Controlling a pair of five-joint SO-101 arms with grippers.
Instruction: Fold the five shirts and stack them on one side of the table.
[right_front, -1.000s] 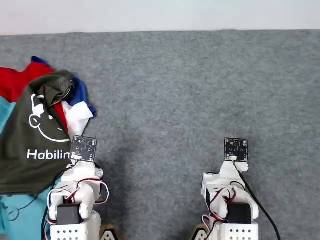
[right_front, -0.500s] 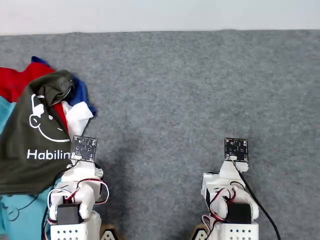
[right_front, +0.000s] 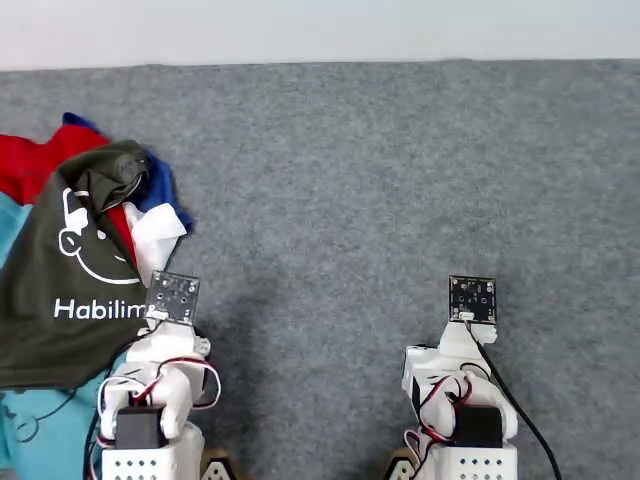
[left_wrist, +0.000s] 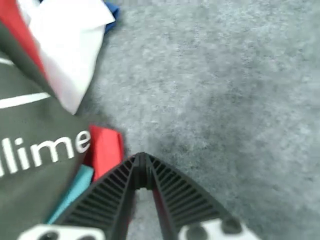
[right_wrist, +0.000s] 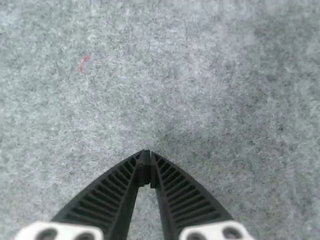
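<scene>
A heap of shirts lies at the table's left side. On top is a dark olive shirt (right_front: 60, 290) with white print; a red shirt (right_front: 35, 165), a blue shirt (right_front: 160, 190), a white shirt (right_front: 155, 235) and a teal shirt (right_front: 40, 425) show around it. My left gripper (left_wrist: 142, 160) is shut and empty, its tips just over the heap's edge by a red fold (left_wrist: 105, 150) and the olive shirt (left_wrist: 30, 165). The left arm (right_front: 150, 390) sits at the front left. My right gripper (right_wrist: 146, 155) is shut over bare grey mat; its arm (right_front: 460, 390) is at the front right.
The grey felt mat (right_front: 400, 180) covers the table, with open room from the heap's edge across the middle to the right. A short red thread (right_wrist: 83, 63) lies on the mat ahead of the right gripper.
The left arm's wrist has shifted slightly to the right. The right arm and the shirts have not moved.
</scene>
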